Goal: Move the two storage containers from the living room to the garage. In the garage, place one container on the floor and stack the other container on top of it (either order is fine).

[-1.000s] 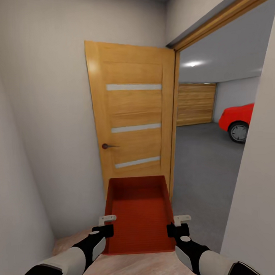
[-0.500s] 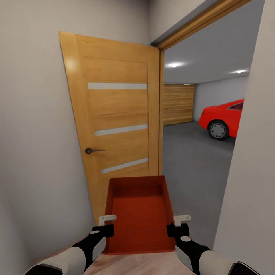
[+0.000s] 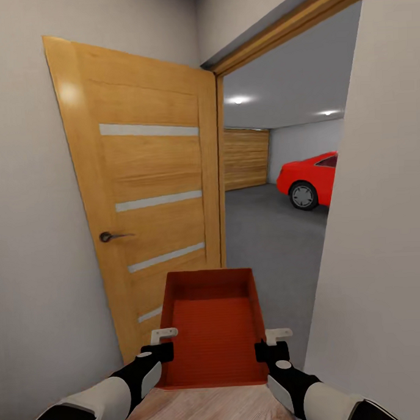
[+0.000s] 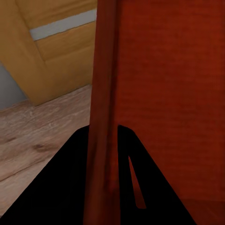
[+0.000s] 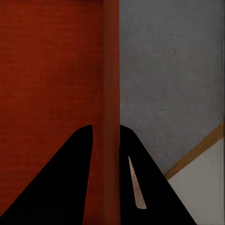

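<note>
A: Where is the bin?

B: The orange-red bin (image 3: 215,326) is carried out in front of the robot, open top up, between the two arms and above the light plank floor (image 3: 200,412). Its long side walls run away from the robot toward the doorway.

A: And the hands?

B: The left gripper (image 3: 161,349) is on the bin's left wall and the right gripper (image 3: 272,348) on its right wall, both near the end closest to the robot. In the left wrist view the wall (image 4: 101,117) runs straight down between the two dark fingers (image 4: 61,187), one finger on each side of it. The right wrist view shows the same thing with the right wall (image 5: 110,93) between that gripper's fingers (image 5: 150,187). So each gripper is nearly closed, pinching one thin wall.

A: What lies ahead?

B: A light-wood door (image 3: 148,188) with frosted strips and a dark handle (image 3: 110,237) stands open on the left. Past its frame is the garage: grey concrete floor (image 3: 266,238), a wooden garage door (image 3: 244,158) at the back, and a red car (image 3: 309,178) on the right, partly hidden by the white wall (image 3: 376,227). The bin's far end points at the opening, just beside the door's edge.
</note>
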Controlling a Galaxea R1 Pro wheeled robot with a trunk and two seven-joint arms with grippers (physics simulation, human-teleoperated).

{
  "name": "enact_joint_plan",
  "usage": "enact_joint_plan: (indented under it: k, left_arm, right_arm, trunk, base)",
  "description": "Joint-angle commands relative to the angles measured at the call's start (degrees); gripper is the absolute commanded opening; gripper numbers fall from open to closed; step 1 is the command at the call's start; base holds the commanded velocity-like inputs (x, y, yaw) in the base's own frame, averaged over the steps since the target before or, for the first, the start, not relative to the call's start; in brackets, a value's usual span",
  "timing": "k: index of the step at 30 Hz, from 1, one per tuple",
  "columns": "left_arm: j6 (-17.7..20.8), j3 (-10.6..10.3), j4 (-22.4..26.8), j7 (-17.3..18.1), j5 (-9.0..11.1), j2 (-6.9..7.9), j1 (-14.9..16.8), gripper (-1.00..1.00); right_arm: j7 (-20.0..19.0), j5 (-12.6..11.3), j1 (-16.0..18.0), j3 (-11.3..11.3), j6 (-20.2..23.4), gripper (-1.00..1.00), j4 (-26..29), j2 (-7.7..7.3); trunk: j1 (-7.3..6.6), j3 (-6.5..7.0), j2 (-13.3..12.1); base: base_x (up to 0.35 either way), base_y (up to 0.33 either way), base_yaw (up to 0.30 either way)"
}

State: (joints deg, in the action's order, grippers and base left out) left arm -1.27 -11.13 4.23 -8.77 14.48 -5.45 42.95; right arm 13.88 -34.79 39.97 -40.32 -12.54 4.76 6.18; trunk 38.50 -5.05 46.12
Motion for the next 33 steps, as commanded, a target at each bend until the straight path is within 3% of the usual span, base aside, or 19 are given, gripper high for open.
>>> enact_joint_plan:
  k: [1,19,33]
  left_arm:
    - [-1.36,4.01,0.16,-4.59,-0.15,0.79,0.12,-1.00]
    - [-1.29,3.92,0.16,-4.59,-0.16,0.71,0.12,-1.00]
    - [-1.36,3.88,0.16,-4.59,-0.24,0.70,0.12,-1.00]
  right_arm:
    - [-0.69,-0.63,0.00,-1.08,0.15,-1.00,-0.02,-0.01]
    - [-0.78,-0.63,-0.03,-1.08,0.15,-1.00,-0.02,-0.03]
    - [-0.76,-0.63,-0.01,-1.08,0.15,-1.00,-0.02,0.06]
  trunk:
    - [0.03,-0.11,0.07]
    - [0.03,-0.12,0.07]
    - [0.03,-0.12,0.07]
  base:
    - [0.227,0.197,-0.219]
    - [0.245,0.216,-0.019]
    - [0.248,0.218,-0.278]
